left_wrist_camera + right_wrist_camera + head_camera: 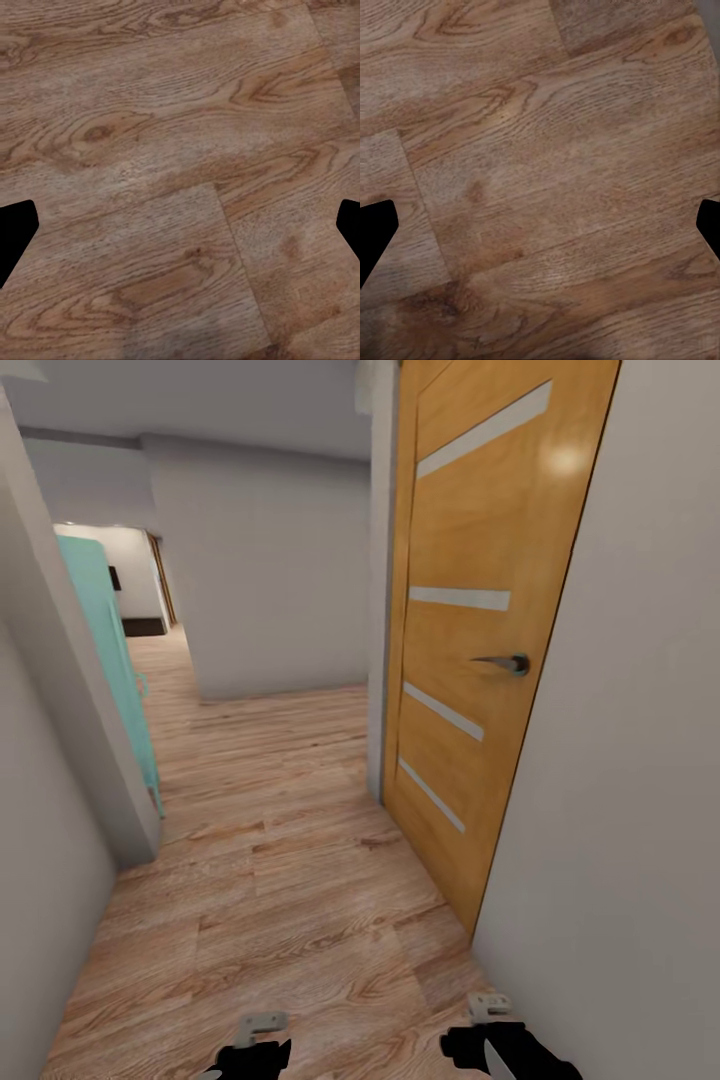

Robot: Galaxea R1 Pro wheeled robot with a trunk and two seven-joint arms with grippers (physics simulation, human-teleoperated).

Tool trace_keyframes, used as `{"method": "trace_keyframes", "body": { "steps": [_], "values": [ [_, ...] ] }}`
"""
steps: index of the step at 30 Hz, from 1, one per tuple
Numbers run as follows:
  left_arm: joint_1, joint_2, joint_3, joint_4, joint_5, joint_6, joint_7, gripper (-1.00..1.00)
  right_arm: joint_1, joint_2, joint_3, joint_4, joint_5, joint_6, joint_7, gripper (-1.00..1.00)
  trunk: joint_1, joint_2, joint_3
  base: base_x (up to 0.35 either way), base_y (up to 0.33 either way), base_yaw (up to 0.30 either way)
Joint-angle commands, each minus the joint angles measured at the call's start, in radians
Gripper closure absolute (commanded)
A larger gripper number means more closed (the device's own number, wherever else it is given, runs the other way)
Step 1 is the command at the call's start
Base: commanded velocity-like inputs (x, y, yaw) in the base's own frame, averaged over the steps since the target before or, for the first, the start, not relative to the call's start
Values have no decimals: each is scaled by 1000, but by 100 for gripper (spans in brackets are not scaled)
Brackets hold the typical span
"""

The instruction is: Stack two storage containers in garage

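From the head, we are facing a closed honey-brown wooden door with pale glass strips (pixel 480 650) on our right, standing on a light wood-plank floor (pixel 270 880); a mint-green fridge (pixel 110 660) is standing at left. Our left tool (pixel 250 1055) and right tool (pixel 500 1045) are hanging low.

At the left wrist, our left tool (pixel 180 232) is holding its fingers spread wide, pinching nothing, over planks.

At the right wrist, our right tool (pixel 540 232) is doing likewise.

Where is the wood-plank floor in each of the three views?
Head view: the wood-plank floor covers the lower middle, left of the wooden door.
Left wrist view: it spreads between the fingertips of the left gripper.
Right wrist view: it spreads between the fingertips of the right gripper.
Shared landmark: the floor's knotty grain.
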Motion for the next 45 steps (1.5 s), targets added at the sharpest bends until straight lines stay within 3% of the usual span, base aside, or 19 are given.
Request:
{"method": "trace_keyframes", "body": {
  "steps": [1,12,27,45],
  "values": [
    [-1,0,-7,1,10,-4,0,-100,0,1,-3,-2,3,6,3,-100,0,0,0,0,0,170],
    [-1,0,-7,1,10,-4,0,-100,0,1,-3,-2,3,6,4,-100,0,0,10,0,0,194],
    [-1,0,-7,1,10,-4,0,-100,0,-1,-4,-2,3,6,3,-100,0,0,12,17,2,27],
    [-1,0,-7,1,10,-4,0,-100,0,3,-2,-2,3,6,4,-100,0,0,12,277,55,117]
  ]
}}
